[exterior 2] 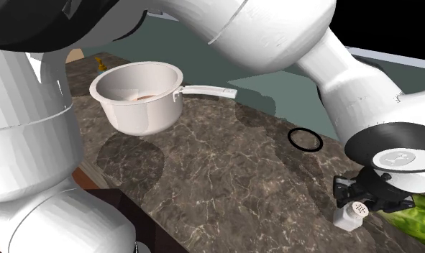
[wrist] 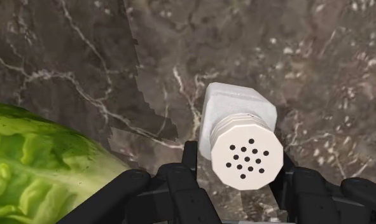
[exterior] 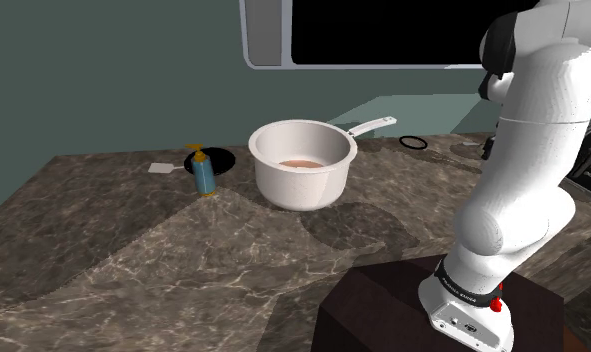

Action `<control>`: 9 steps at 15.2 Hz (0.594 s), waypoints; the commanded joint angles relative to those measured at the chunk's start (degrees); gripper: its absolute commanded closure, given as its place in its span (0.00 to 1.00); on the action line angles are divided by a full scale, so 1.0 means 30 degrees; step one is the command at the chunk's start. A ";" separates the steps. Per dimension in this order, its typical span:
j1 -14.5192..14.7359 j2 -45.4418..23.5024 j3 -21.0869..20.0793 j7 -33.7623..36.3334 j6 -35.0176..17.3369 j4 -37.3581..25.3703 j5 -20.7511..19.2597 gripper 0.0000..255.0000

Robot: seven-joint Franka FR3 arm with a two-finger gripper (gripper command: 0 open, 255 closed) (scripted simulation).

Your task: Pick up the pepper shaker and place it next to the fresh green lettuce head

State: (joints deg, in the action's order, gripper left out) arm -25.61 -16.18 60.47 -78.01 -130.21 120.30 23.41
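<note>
Clamped with the all-black two-finger end effector (wrist: 238,168) around the white square pepper shaker (wrist: 243,130) at its perforated cap, just beside the fresh green leafy lettuce head (wrist: 40,168). Lower straight onto the dark marbled worktop (wrist: 307,51), keep upright, seat flat, then release.

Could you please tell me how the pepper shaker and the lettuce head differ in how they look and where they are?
The pepper shaker is plain white; the lettuce head is bright green. The shaker is smooth and boxy with a holed cap; the lettuce is wrinkled and leafy. The shaker sits clasped in the gripper; the lettuce lies free beside it. Both are at the marbled counter, close together.
</note>
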 commanded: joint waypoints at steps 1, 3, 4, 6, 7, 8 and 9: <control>-0.0056 -0.0072 -0.0061 -0.0055 -0.0044 0.0003 0.0092 1.00; -0.0056 -0.0072 -0.0061 -0.0055 -0.0044 0.0003 0.0092 1.00; -0.0056 -0.0072 -0.0061 -0.0055 -0.0044 0.0003 0.0092 1.00; -0.0054 -0.0070 -0.0059 -0.0053 -0.0041 0.0003 0.0088 1.00; -0.0054 -0.0070 -0.0059 -0.0053 -0.0041 0.0003 0.0088 0.00; -0.0054 -0.0070 -0.0059 -0.0053 -0.0041 0.0002 0.0088 0.00; -0.0054 -0.0070 -0.0059 -0.0053 -0.0041 0.0002 0.0088 0.00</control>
State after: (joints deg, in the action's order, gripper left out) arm -25.77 -16.39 60.30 -78.17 -130.33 120.30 23.68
